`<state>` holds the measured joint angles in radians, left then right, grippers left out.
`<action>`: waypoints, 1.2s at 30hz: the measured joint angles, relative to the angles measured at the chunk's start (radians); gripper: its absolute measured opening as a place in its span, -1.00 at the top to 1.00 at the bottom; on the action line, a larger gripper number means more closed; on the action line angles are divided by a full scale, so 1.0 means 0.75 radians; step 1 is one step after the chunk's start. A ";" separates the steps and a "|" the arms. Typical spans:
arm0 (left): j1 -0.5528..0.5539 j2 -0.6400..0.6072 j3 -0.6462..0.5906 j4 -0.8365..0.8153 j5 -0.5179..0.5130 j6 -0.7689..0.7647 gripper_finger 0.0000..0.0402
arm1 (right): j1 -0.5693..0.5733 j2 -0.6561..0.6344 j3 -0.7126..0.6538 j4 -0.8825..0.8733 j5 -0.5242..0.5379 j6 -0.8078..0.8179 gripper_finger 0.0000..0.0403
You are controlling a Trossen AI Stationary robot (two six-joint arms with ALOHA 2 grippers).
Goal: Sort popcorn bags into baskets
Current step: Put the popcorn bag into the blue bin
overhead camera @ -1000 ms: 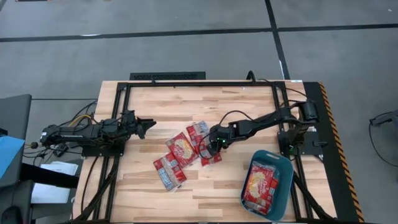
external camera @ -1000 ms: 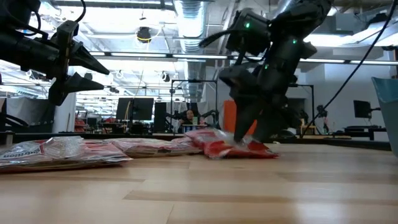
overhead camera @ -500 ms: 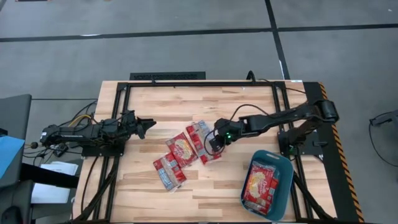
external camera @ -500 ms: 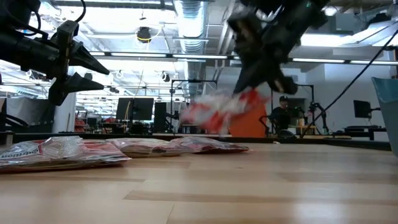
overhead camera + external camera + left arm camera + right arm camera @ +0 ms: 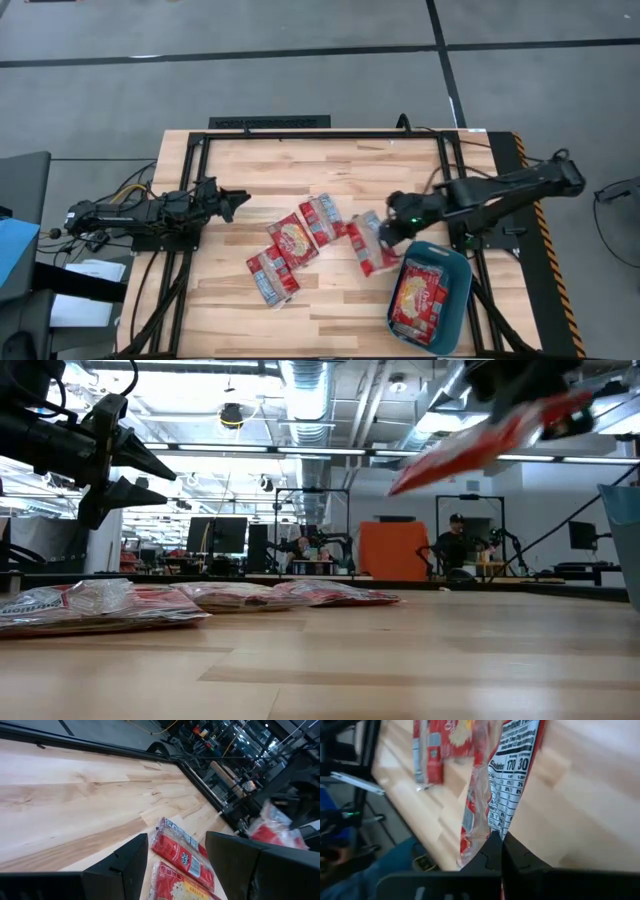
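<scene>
While the left arm just waits at the left edge of the counter (image 5: 300,160) with its claw (image 5: 236,203) part open on nothing, the right arm is doing the work. Its claw (image 5: 388,231) is pinched tight on the edge of one popcorn bag (image 5: 367,243), which hangs clear above the wood, just beside the teal basket (image 5: 458,300). From table height the carried bag shows up high and slanted, so it's dangling by one edge rather than lying flat. That makes sense: grabbing a thin seam is about the only way to lift a flat packet off a flat surface.

The right arm reaches in high from the right side, drawn back from the middle, with its wrist up near the basket. Three more loose bags (image 5: 288,250) lie in a cluster mid-counter, and at least one packet (image 5: 420,297) already sits in the basket. Looks like the carry step, with a drop into the basket probably next.
</scene>
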<state>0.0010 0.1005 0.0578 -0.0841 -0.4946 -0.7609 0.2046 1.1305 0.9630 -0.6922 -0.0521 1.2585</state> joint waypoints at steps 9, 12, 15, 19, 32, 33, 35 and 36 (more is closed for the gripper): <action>0.000 0.000 0.000 0.000 -0.028 0.018 0.07 | 0.287 -0.203 0.001 -0.140 0.033 0.374 0.96; 0.000 0.000 0.000 0.000 -0.043 0.021 0.07 | 0.406 -0.223 0.001 -0.251 0.032 0.506 0.97; 0.000 0.000 0.000 0.001 -0.057 0.021 0.07 | 0.518 -0.231 0.001 -0.289 0.029 0.589 0.98; -0.001 0.000 -0.001 0.001 -0.062 0.021 0.07 | 0.649 -0.231 0.001 -0.277 0.029 0.692 0.94; 0.000 -0.001 0.000 0.001 -0.099 0.022 0.07 | 0.882 -0.178 0.001 -0.351 0.026 1.024 0.94; 0.000 0.000 0.000 0.001 -0.098 0.022 0.07 | 0.888 -0.172 0.001 -0.355 0.021 1.040 0.93; 0.000 0.000 0.000 0.001 -0.099 0.022 0.07 | 0.898 -0.152 0.001 -0.388 0.019 1.081 0.94; 0.000 0.000 0.000 0.001 -0.100 0.024 0.07 | 0.900 -0.142 0.001 -0.406 0.018 1.100 0.95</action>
<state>0.0009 0.1003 0.0578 -0.0837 -0.5696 -0.7427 0.8797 1.0239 0.9636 -0.9968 -0.0385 2.0839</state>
